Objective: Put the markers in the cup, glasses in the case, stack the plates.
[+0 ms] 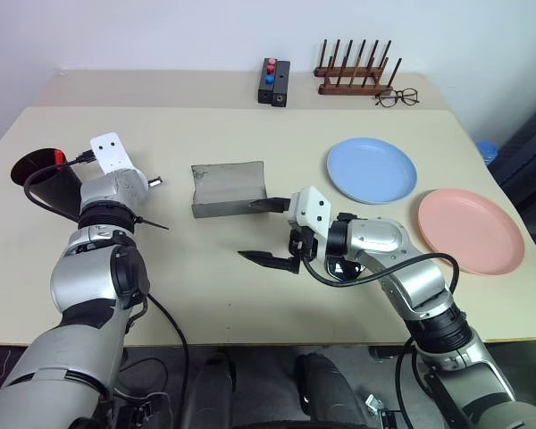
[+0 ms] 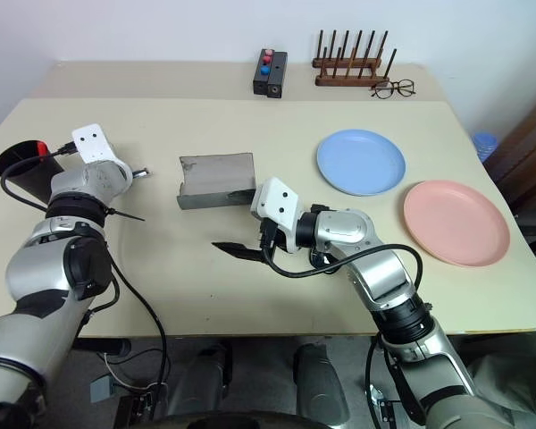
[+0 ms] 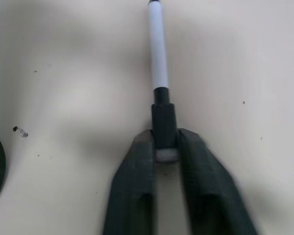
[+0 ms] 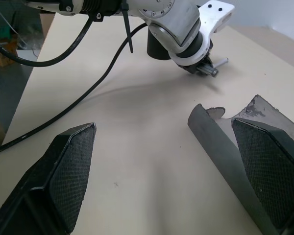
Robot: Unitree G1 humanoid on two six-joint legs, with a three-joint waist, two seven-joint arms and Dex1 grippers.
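Beige counter [image 1: 250,295]: carries everything; grey case, two plates, cup at far left edge.
White marker [image 3: 158,54]: clamped at its black cap end between left fingers [image 3: 137,171]; barrel pointing away from the wrist, just above or on the counter, cannot tell which.
Left gripper [image 3: 164,147]: closed narrow on the marker cap; sits between cup and case.
Cup [image 1: 49,179]: dark tumbler near the left arm, standing upright; red-ended marker [image 1: 59,158] at its rim, seemingly inside.
Right gripper [image 1: 272,234]: fingers spread wide, holding nothing, hovering just in front of the case.
Case [image 1: 228,189]: open, apparently nothing in it; glasses at the back of the counter.
Blue plate [image 1: 372,169], pink plate [image 1: 470,229]: side by side, apart, unstacked.
Step in hand: likely carrying the white marker to the cup.
Risks: grip sits at the very end of the marker, so the long barrel may swing or slip out; the upright cup may tip over or shed the marker when nudged by the fingers.
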